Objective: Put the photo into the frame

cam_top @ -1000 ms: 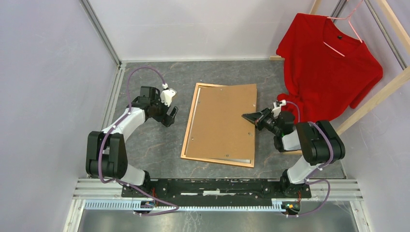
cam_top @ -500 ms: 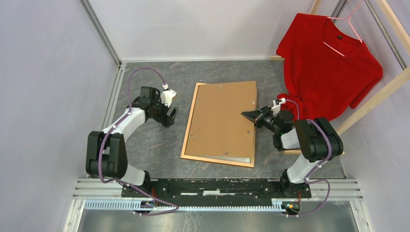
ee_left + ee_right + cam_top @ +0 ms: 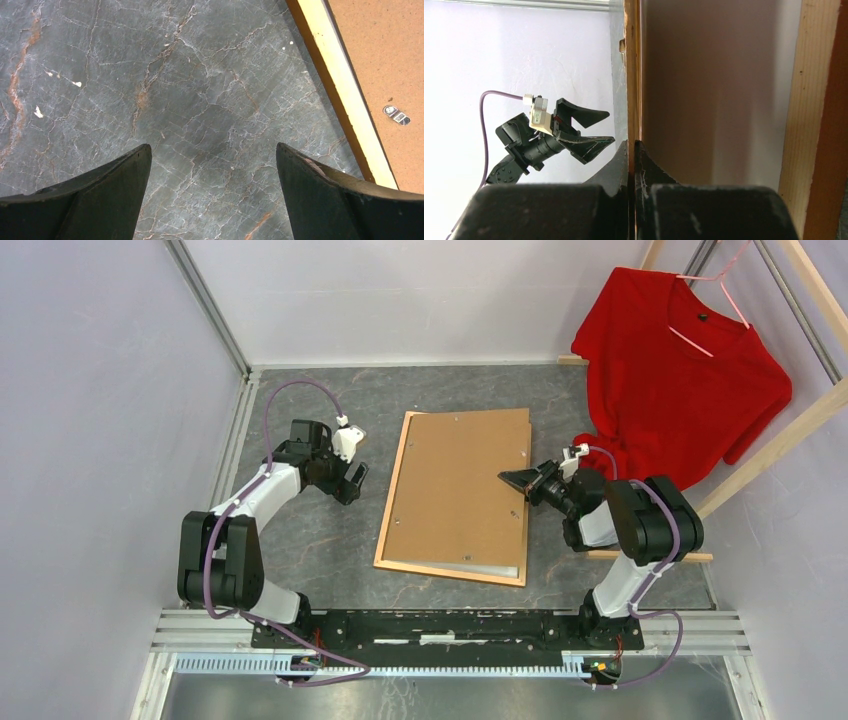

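The orange-brown frame [image 3: 392,495] lies face down on the table. The brown backing board [image 3: 460,485] lies over it, slightly askew. My right gripper [image 3: 512,480] is shut on the board's right edge. In the right wrist view the fingers [image 3: 634,146] pinch that thin edge [image 3: 633,75], with a frame rail [image 3: 814,100] to the right. A pale strip [image 3: 490,569] shows under the board's near edge; I cannot tell whether it is the photo. My left gripper [image 3: 352,480] is open and empty over bare table left of the frame, whose rail [image 3: 345,100] and board [image 3: 385,50] show in the left wrist view.
A red shirt [image 3: 680,370] on a pink hanger hangs from a pale wooden rack [image 3: 770,450] at the back right, close to my right arm. Lilac walls close in the left and back sides. A metal rail [image 3: 450,625] runs along the near edge.
My right gripper has shifted the backing board's right edge slightly left, so the board sits more in line with the frame. The left arm has not moved.
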You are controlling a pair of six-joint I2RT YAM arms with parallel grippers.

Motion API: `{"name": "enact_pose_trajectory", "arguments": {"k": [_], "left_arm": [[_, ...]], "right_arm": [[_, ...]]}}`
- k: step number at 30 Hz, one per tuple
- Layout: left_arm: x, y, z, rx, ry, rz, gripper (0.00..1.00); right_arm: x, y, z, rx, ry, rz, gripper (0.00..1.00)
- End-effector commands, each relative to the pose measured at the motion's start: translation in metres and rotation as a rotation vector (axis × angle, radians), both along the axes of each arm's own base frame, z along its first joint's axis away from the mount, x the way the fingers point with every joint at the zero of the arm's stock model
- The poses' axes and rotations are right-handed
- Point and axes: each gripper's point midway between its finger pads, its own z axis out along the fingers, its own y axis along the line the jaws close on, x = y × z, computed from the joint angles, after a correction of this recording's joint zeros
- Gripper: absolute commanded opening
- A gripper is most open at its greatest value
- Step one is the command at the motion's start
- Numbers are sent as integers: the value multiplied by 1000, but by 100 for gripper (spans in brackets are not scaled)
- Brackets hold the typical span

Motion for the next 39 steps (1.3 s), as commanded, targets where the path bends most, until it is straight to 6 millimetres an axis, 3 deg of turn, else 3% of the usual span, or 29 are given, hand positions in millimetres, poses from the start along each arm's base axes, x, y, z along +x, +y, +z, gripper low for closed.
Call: {"name": "enact_pose_trajectory", "arguments": {"k": [1, 16, 34, 39], "left_arm": [[5, 0, 2, 24, -26, -34, 100], [3, -2, 0, 8, -12, -29, 100], [0, -1, -2, 16, -10, -36, 100], [-2, -1, -3, 17, -7, -38, 100]], "right_arm": [[7, 8, 31, 28, -131, 39, 0], [-3, 10, 39, 46, -146, 44, 0], [3, 13, 11, -58, -109, 44, 0], [3, 13, -3, -172, -82, 63, 16]]}}
